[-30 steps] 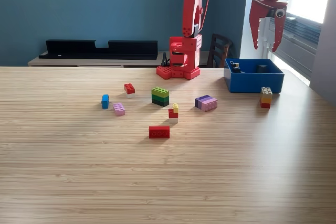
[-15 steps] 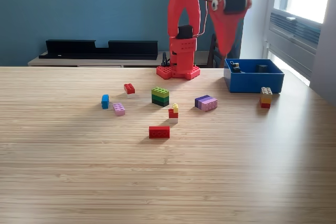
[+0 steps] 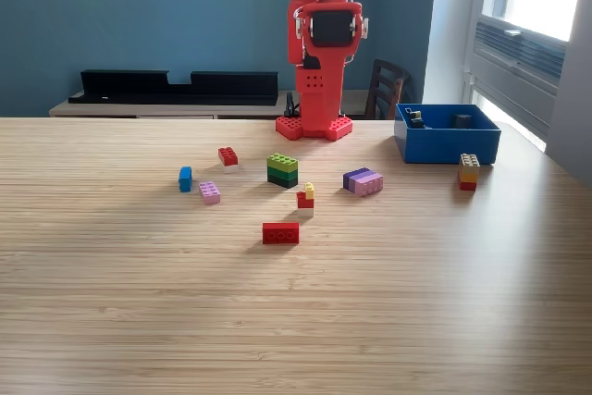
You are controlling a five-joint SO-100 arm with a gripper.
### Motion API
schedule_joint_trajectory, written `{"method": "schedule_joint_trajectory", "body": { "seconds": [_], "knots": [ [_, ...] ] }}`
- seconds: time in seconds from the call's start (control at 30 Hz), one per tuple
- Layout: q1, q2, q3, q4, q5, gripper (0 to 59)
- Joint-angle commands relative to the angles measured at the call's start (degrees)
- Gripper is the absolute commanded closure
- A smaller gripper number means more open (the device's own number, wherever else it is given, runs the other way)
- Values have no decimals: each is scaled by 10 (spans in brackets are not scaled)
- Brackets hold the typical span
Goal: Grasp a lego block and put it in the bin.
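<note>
I am swinging my red arm (image 3: 324, 43) away from the bin (image 3: 448, 133). A moment ago the gripper was hanging open high over the bin, by the window. Now the arm is standing tall over its base, near the middle of the tabletop's far edge, and it is facing me. I cannot see the gripper's tips now, so I cannot tell if they are apart or together.

The bin is sitting by the far right corner of the tabletop, as the exterior view shows it. A couple of dark pieces are lying inside it. I think one drop is done and I am coming back for another block.

Many blocks are waiting on the tabletop. A red block (image 3: 280, 233) is lying nearest to me, in the middle. Behind it are a small red and yellow block (image 3: 305, 197), a green stack (image 3: 282, 170) and a purple block (image 3: 363, 181). More to the left are a pink block (image 3: 210, 192), a blue block (image 3: 185, 178) and a small red block (image 3: 228, 156). A tan and orange stack (image 3: 469, 171) is standing just outside the bin, on its near side.

Nothing on the tabletop has moved. Next I think I should be lowering the arm toward one of the middle blocks.
</note>
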Motion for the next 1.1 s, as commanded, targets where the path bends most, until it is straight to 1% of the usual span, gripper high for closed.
{"method": "schedule_joint_trajectory", "body": {
  "seconds": [0.03,0.17,0.43,0.67,0.8,0.9,1.1],
  "knots": [
    [6,52,-1,-18,4,585],
    [6,52,22,-44,1,585],
    [20,52,22,-47,0,585],
    [24,52,49,-76,1,585],
    [25,52,55,-76,4,585],
    [42,52,57,-78,29,585],
    [71,52,80,-84,129,585]
  ]
}}
